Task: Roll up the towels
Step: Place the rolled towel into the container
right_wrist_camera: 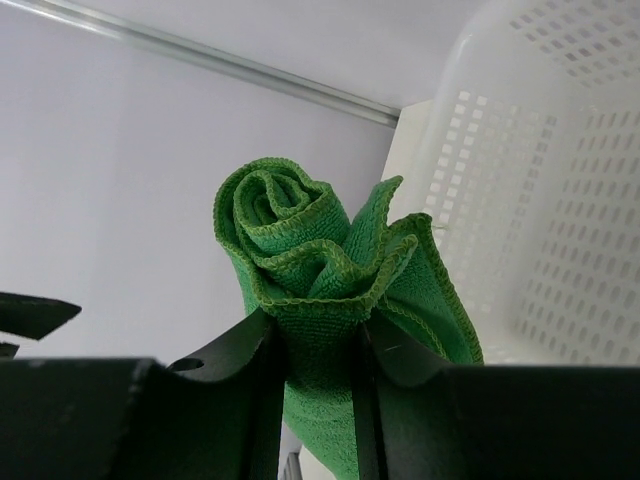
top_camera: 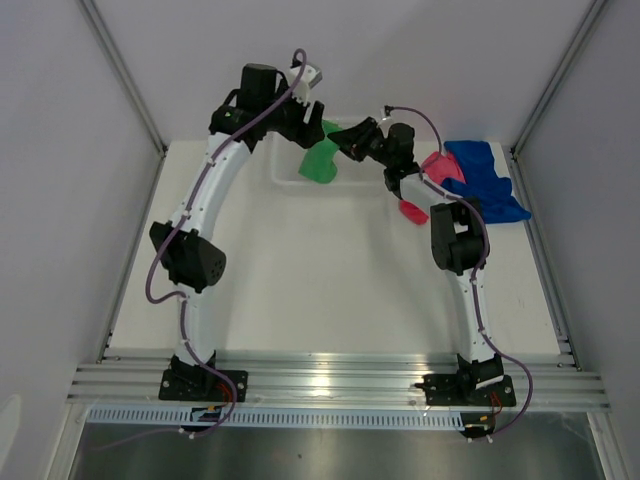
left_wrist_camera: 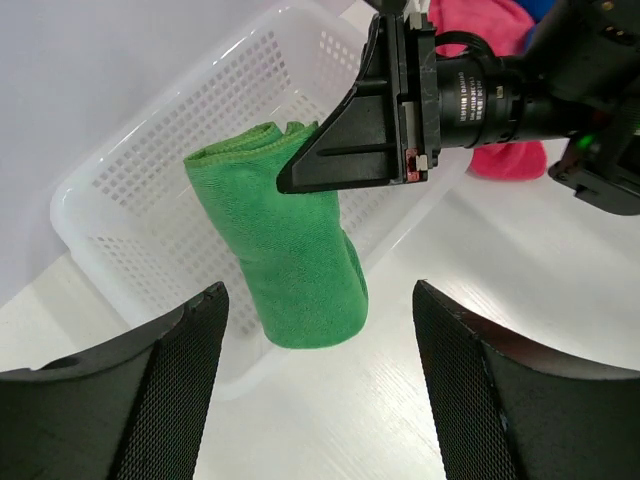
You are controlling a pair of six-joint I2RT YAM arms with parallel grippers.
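The green towel (top_camera: 320, 162) is a tight roll, and my right gripper (top_camera: 338, 140) is shut on its upper end. In the right wrist view the roll (right_wrist_camera: 300, 240) is pinched between the two fingers (right_wrist_camera: 250, 370), its spiral end showing. It hangs tilted over the white basket (left_wrist_camera: 120, 200), lower end near the front rim. My left gripper (left_wrist_camera: 318, 380) is open up and to the left of the roll (left_wrist_camera: 295, 270), touching nothing. The pink towel (top_camera: 440, 166) and blue towel (top_camera: 488, 182) lie crumpled at the back right of the table.
The white slotted basket (top_camera: 285, 180) stands at the back centre of the table. A small pink-red piece (top_camera: 412, 212) lies by the right arm's elbow. White walls and metal rails close in the table's sides and back.
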